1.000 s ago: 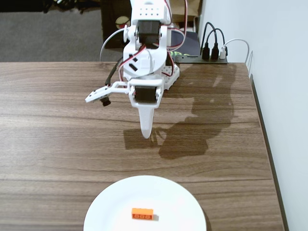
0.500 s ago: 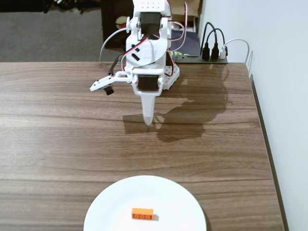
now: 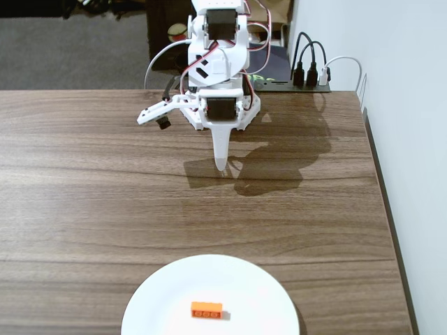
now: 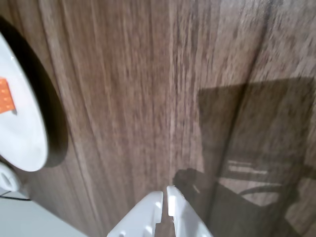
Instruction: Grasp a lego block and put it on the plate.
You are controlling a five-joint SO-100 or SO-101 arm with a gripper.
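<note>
The orange lego block (image 3: 207, 310) lies on the white plate (image 3: 160, 307) at the table's near edge in the fixed view. In the wrist view the block (image 4: 5, 96) shows at the left edge, on the plate (image 4: 24, 133). My white gripper (image 3: 221, 165) points down at the bare table near the arm's base, far from the plate. In the wrist view the gripper (image 4: 165, 193) enters from the bottom, its two fingers almost touching with nothing between them.
The wooden table (image 3: 84, 195) spreads around the arm. Its right edge (image 3: 383, 202) runs beside a white wall. Black cables and a power strip (image 3: 307, 73) sit behind the arm's base at the back right.
</note>
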